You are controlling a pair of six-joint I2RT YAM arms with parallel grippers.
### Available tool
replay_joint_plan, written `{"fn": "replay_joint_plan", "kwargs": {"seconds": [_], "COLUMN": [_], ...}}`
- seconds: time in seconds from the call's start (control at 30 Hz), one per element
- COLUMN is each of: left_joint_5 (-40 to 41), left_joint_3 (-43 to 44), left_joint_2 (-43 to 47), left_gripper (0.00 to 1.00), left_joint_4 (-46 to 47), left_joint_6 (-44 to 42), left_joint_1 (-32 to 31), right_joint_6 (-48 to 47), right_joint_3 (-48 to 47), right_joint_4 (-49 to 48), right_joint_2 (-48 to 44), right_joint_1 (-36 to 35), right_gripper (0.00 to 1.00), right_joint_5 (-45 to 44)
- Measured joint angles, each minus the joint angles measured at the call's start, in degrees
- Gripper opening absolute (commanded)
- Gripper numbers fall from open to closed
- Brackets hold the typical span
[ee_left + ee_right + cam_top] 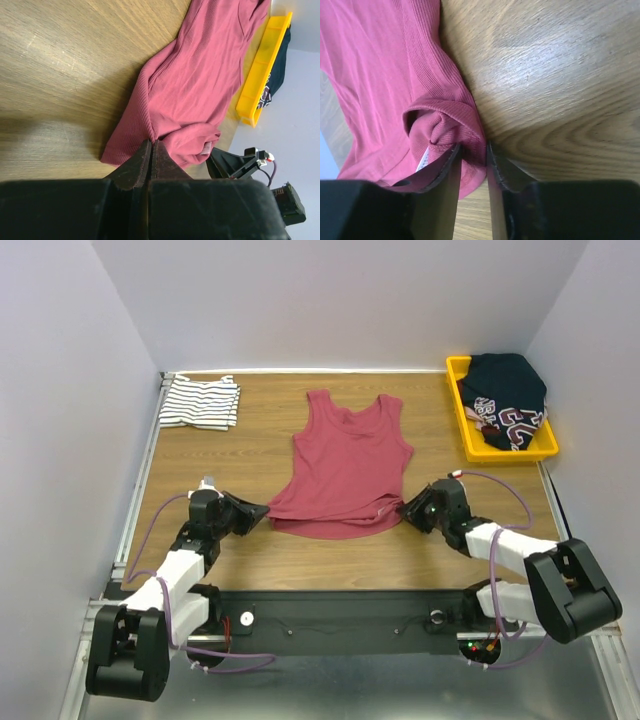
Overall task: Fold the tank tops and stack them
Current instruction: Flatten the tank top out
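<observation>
The maroon tank top (348, 455) lies flat in the middle of the table, straps at the far side and hem towards me. My left gripper (262, 512) is at its near left hem corner; in the left wrist view (151, 143) the jaws are shut on the edge of the maroon cloth (200, 85). My right gripper (408, 510) is at the near right hem corner; in the right wrist view (472, 150) the jaws are nearly together, with the bunched hem of the top (380, 65) between them. The striped tank top (200, 402) lies folded at the far left.
A yellow bin (460, 410) holding dark garments (510, 400) stands at the far right; it also shows in the left wrist view (257, 70). White walls enclose the table at the back and on both sides. Bare wood (250, 450) lies between the two tops.
</observation>
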State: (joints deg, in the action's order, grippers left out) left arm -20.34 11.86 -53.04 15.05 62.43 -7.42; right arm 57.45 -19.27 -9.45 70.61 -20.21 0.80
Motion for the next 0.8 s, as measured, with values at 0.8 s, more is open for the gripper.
{"fn": "replay_joint_plan", "kwargs": {"seconds": [0.8], "left_joint_5": [-2.08], "left_joint_3": [18.16], "left_joint_2": [-0.85], "left_gripper": [0.0], "left_joint_4": [-9.14], "left_joint_6": [1.73], "left_joint_1": [3.28], "right_joint_6": [-21.24], "right_joint_3": [-41.51], "right_joint_4": [43.91], "right_joint_2": [0.0], "right_joint_1": [-0.52], "right_gripper": [0.0], "right_joint_5": [-19.8]}}
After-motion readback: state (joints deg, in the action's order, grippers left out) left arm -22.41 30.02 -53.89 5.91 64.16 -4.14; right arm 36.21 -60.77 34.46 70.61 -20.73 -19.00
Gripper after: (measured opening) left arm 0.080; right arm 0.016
